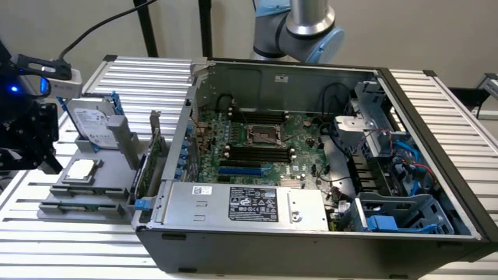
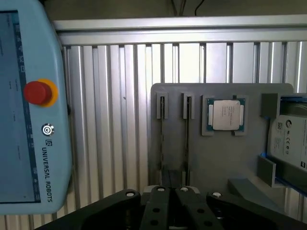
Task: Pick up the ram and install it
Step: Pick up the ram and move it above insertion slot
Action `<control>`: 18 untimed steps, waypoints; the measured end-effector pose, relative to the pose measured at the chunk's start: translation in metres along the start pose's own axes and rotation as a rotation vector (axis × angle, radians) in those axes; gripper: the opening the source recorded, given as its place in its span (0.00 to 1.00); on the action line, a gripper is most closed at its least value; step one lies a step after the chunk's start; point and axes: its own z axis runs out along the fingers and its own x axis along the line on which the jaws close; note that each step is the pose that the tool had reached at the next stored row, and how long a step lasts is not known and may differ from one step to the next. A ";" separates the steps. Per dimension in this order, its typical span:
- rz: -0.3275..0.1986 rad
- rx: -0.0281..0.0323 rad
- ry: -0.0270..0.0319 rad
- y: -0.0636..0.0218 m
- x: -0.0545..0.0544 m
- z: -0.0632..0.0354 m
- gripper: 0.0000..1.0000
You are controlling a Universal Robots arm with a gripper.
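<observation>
Exterior view high, overlooking open computer case (image 1: 311,256), wrist view close above shared grey tray (image 2: 216,163)

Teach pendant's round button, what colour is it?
The button is red on a yellow ring, best seen in the wrist view.

Gripper (image 2: 171,190) body: cropped at the frame edge behind the jaws. Teach pendant (image 2: 29,105) and hard drive (image 2: 290,141), either side of the jaws: cropped. Contents of the narrow slots (image 2: 162,139) ahead of the jaws: indeterminate.

One readable brand
"UNIVERSAL ROBOTS" — printed along the edge of the pale blue teach pendant (image 2: 29,120), off to one side of the gripper (image 2: 170,191).
</observation>
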 end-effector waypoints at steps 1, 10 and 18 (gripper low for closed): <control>0.000 0.0000 0.0000 0.0000 0.000 0.0000 0.17; 0.000 0.0001 0.0002 0.0002 0.000 0.0062 0.36; 0.000 0.0001 0.0001 -0.0017 0.000 0.0209 0.36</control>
